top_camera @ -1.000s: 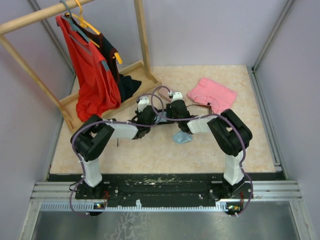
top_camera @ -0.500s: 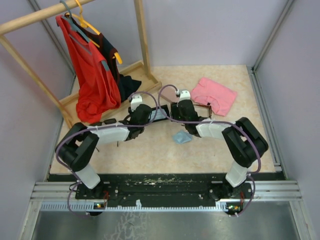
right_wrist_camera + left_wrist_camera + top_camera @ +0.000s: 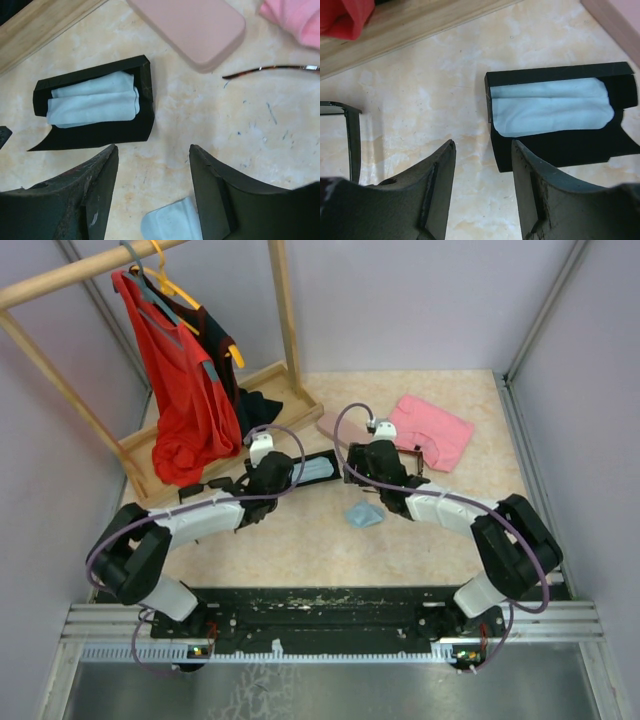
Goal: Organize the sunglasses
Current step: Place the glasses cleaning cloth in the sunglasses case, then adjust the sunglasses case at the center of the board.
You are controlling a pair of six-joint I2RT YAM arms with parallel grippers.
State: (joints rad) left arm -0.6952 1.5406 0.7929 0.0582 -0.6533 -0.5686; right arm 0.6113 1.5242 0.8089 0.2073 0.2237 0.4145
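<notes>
The black-framed sunglasses [image 3: 351, 135] lie on the table at the left edge of the left wrist view, only one corner showing. Of the reddish-brown sunglasses, one thin temple [image 3: 272, 69] shows at the right of the right wrist view, beside the pink cloth. My left gripper [image 3: 483, 150] is open and empty, low over bare table between the black glasses and the open black case [image 3: 560, 145]. My right gripper [image 3: 153, 150] is open and empty, hovering right of that case [image 3: 95, 132]. In the top view the left gripper [image 3: 275, 478] and the right gripper [image 3: 357, 472] flank the case [image 3: 315, 470].
The black case holds a folded light blue cloth [image 3: 547, 107]. A closed pink case [image 3: 192, 27] lies behind it. A second light blue cloth [image 3: 364, 515] lies near my right gripper. A pink cloth [image 3: 430, 430] lies at the back right. A wooden clothes rack base [image 3: 225, 425] stands at the back left.
Both arms have risen over the table. My left gripper has drawn left and my right gripper right, uncovering the black case between them. Both have opened wider and stay empty.
</notes>
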